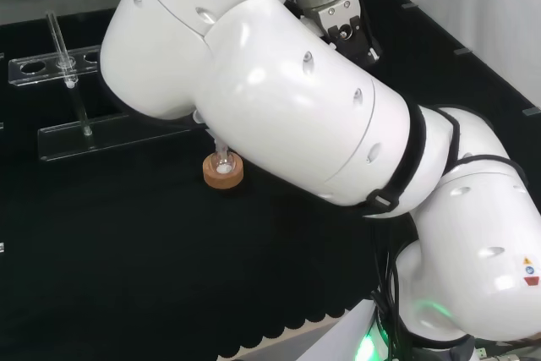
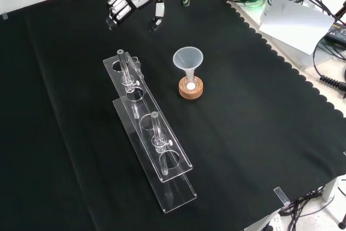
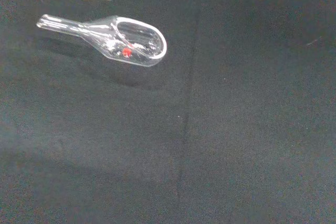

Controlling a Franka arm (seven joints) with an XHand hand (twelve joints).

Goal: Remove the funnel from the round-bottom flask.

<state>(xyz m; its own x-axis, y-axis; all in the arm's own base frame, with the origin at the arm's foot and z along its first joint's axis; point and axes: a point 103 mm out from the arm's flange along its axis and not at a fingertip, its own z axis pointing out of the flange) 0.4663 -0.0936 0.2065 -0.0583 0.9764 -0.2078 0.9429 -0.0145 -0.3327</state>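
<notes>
Clear funnel [image 2: 188,61] sits upright in the round-bottom flask [image 2: 191,84] on its cork ring [image 2: 191,91]; your hand [image 2: 123,5] hangs apart, fingers relaxed, holding nothing.

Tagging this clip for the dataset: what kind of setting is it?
Probably a lab bench set up for robot chemistry work. A clear funnel sits in a small flask on a cork ring, a clear rack holds glass tubes, and a clear scoop lies on the black cloth.
</notes>
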